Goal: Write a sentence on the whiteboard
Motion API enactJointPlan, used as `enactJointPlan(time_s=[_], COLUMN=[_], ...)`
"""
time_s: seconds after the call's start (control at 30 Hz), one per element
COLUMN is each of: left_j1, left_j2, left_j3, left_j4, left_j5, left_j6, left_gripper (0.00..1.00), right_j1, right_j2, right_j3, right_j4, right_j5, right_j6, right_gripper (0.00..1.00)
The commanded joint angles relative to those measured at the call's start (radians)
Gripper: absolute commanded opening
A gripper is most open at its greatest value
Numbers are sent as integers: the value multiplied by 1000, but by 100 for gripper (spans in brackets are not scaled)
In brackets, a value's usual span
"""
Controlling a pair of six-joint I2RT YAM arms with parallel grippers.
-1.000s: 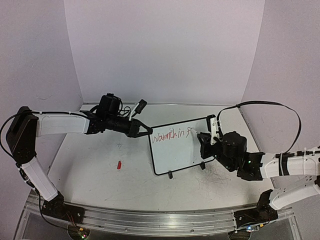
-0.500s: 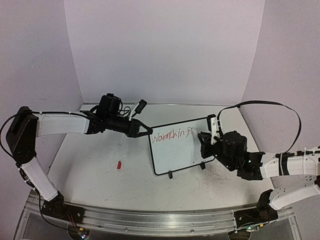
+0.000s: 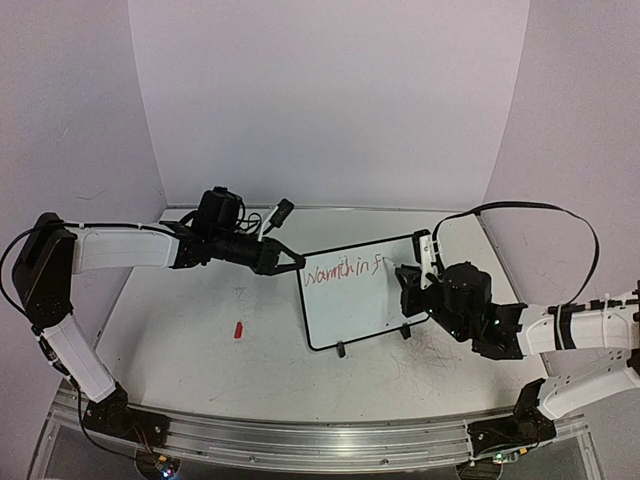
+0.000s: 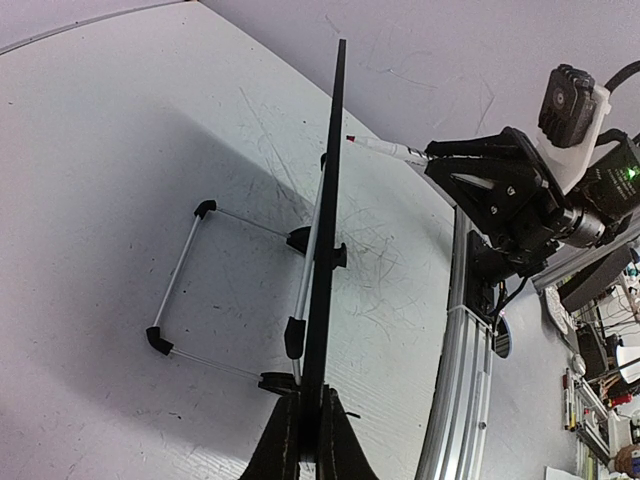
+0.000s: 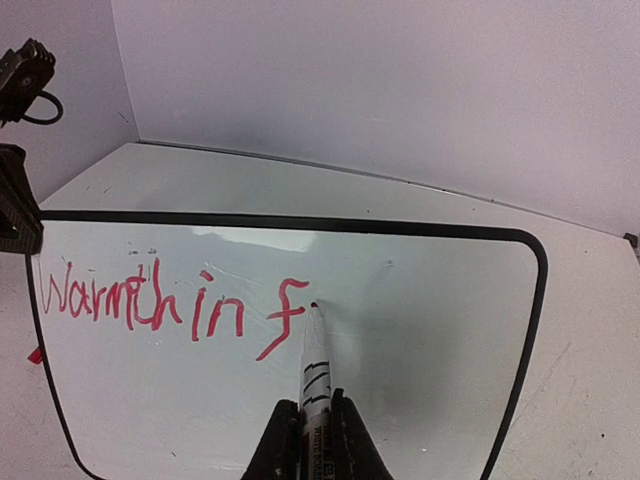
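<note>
The whiteboard (image 3: 350,310) stands tilted on the table, black-framed, edge-on in the left wrist view (image 4: 331,190). My left gripper (image 3: 291,264) is shut on its upper left edge (image 4: 311,440). The sentence (image 3: 343,270) reads "Warmth in f" in red (image 5: 150,305). My right gripper (image 3: 405,278) is shut on a white marker (image 5: 315,370) with black print. Its red tip touches the board just right of the "f". The right gripper (image 5: 313,445) sits high in front of the board.
A small red cap (image 3: 239,329) lies on the table left of the board. The board's wire stand (image 4: 190,290) rests behind it. An aluminium rail (image 3: 300,440) runs along the near edge, and white walls close three sides.
The right arm has shifted very slightly. The writing and the left arm look the same.
</note>
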Motion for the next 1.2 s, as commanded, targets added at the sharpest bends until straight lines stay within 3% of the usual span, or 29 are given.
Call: enactJointPlan(time_s=[0.0, 1.17], left_j1=[8, 8], left_j2=[-21, -23], left_j3=[6, 6], left_j4=[16, 17], left_j5=[16, 19], left_j6=[9, 9], left_gripper=[0, 0], right_j1=[-2, -1], right_j2=[8, 51], right_j3=[15, 30], right_j4=[6, 0], right_j5=[58, -15], right_j6=[21, 24], right_gripper=[0, 0])
